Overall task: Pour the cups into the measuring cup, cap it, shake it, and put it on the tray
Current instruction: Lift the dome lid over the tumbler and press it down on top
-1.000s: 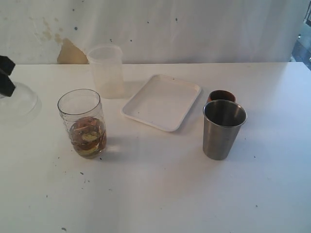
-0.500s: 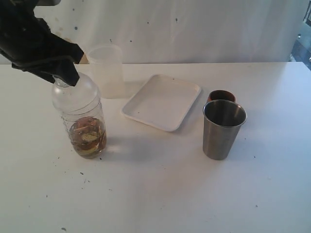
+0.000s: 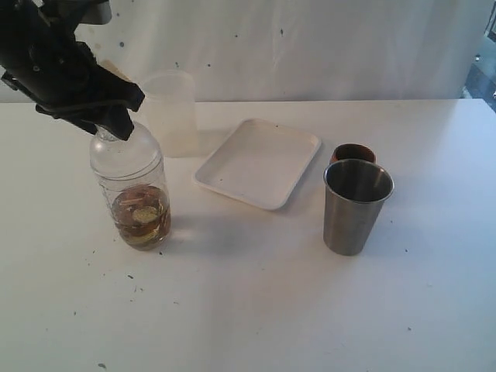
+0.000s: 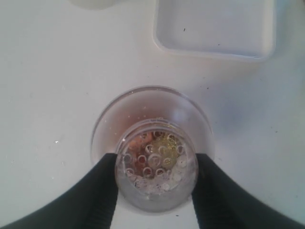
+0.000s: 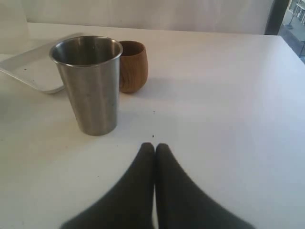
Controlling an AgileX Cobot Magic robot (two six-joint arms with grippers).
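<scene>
The clear measuring cup [image 3: 139,205] stands left of centre with brown and yellow contents at its bottom. The clear domed cap [image 3: 124,147] sits on its mouth, and my left gripper [image 3: 105,116] is shut on the cap's narrow neck from above. In the left wrist view the cap [image 4: 155,167] shows its perforated top between the two black fingers [image 4: 97,191]. The steel tumbler [image 3: 356,205] and the brown wooden cup [image 3: 353,153] stand at the right, seen also as tumbler [image 5: 88,86] and wooden cup [image 5: 132,66]. My right gripper [image 5: 155,148] is shut and empty, near the tumbler. The white tray [image 3: 258,163] lies in the middle.
A frosted translucent plastic cup [image 3: 169,112] stands behind the measuring cup, near the back wall. The tray's corner [image 5: 33,67] lies beside the tumbler. A strip of the tray's rim [image 4: 214,50] shows beyond the measuring cup in the left wrist view.
My left gripper carried the domed cap from the table's far left onto the measuring cup, then lowered it and shifted slightly right. The cups and tray stayed put.
</scene>
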